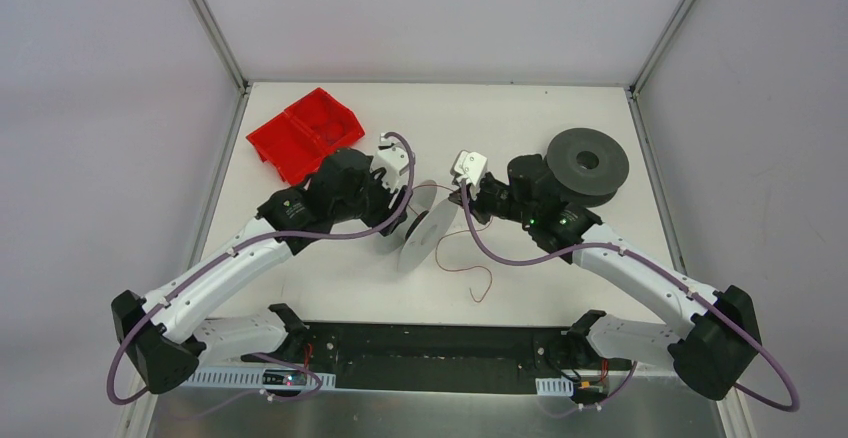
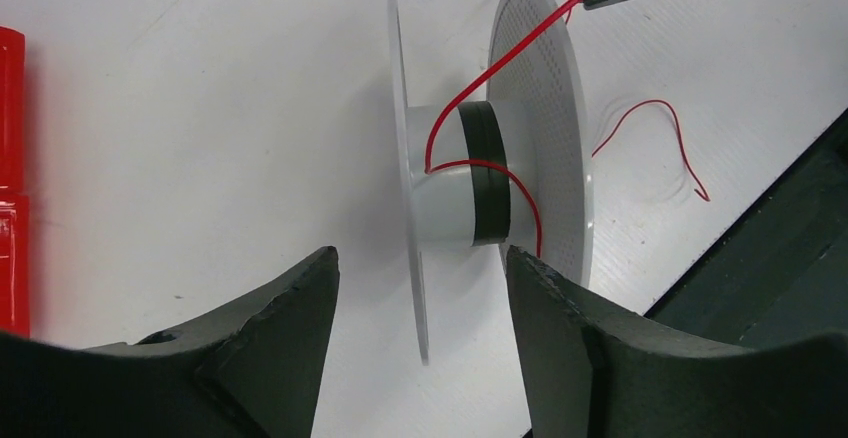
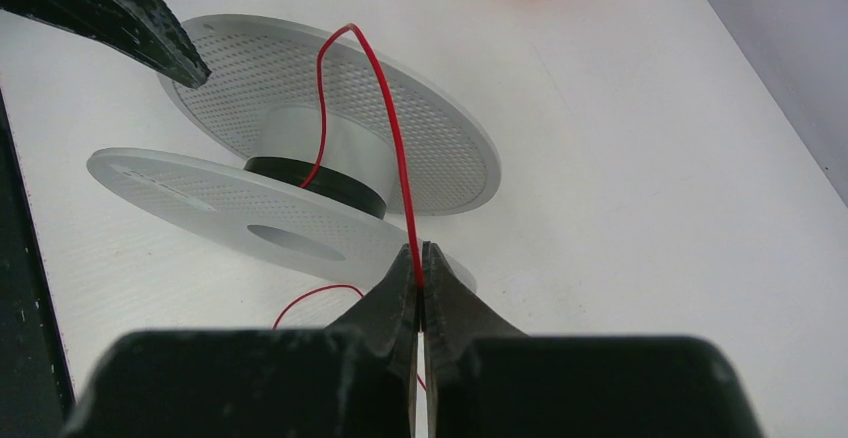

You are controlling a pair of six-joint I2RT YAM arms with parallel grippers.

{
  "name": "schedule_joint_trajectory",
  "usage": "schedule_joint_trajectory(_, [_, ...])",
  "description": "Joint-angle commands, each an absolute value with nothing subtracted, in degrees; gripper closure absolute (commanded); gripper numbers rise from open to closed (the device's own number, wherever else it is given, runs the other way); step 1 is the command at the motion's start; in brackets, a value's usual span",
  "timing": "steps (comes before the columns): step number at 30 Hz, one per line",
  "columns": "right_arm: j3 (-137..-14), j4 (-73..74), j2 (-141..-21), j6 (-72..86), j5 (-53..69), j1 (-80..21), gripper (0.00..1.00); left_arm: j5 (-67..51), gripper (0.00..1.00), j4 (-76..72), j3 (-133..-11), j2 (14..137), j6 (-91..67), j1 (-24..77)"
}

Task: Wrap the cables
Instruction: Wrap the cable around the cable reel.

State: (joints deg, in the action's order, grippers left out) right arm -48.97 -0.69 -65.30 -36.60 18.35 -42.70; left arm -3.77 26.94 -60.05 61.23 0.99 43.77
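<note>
Red, thread-thin cable (image 3: 395, 128) rises from the hub of a pale perforated spool (image 3: 450, 148), arches over the flange rim and drops into the right hand (image 3: 421, 258). That hand's fingers are pressed together, pinching the wire at their very tips. A dark band (image 2: 487, 173) circles the hub beside the red turn. From above, the spool sits mid-worktop (image 1: 450, 118), and a slack tail of the same cable curls on the surface at about 5 o'clock from it. The left hand (image 2: 420, 255) is spread wide and grips nothing, with the spool just beyond its fingertips. A red bin (image 1: 305, 133) lies at 10 o'clock from the spool, and a dark grey spool (image 1: 587, 163) at 2 o'clock.
</note>
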Motion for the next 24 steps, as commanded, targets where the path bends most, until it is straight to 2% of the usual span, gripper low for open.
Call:
schedule_joint_trajectory(1, [-50.5,-2.5,-64.6,-36.1,19.3,-43.0,1.00,-1.2,0.38,27.6,-61.7,62.5,0.2,43.4])
schedule_joint_trajectory(15, [-42.5,-11.0,-61.7,-24.3,17.3,-43.0,1.00,-0.4,0.38,15.8,-56.9,63.6,-5.2,43.4])
schedule_joint_trajectory(24, [-40.4,-13.2,-60.6,-21.1,16.8,-43.1,1.00,2.4,0.46,12.2,-54.8,65.2,-5.8,43.4])
